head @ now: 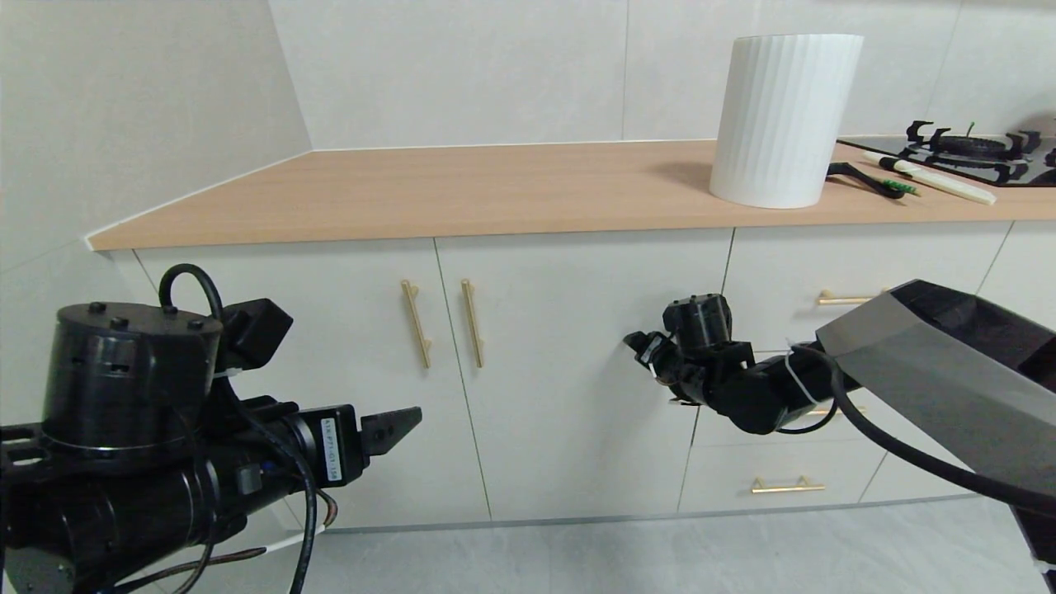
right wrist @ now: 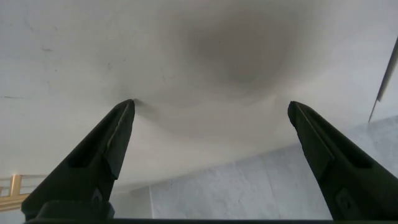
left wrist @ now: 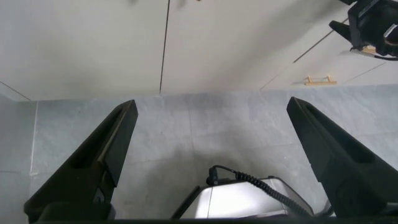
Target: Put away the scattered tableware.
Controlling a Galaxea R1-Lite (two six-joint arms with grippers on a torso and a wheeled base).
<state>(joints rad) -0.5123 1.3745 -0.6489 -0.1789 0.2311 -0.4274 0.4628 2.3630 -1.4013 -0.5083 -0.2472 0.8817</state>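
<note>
My left gripper [left wrist: 211, 106] and right gripper [right wrist: 211, 104] hang low before the cabinet doors [head: 528, 396], jaws spread and empty, ready to grasp, I judge. The utensils [head: 928, 176] lie upper right on the counter [head: 412, 194], beside the white canister [head: 780, 120].

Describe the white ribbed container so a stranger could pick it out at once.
Follow the wooden countertop toward the stove at the robot's right. Just before the stove stands the container, tall and white with vertical ribs. It is the only upright thing there; the utensils beside it are thin and lie flat.
</note>
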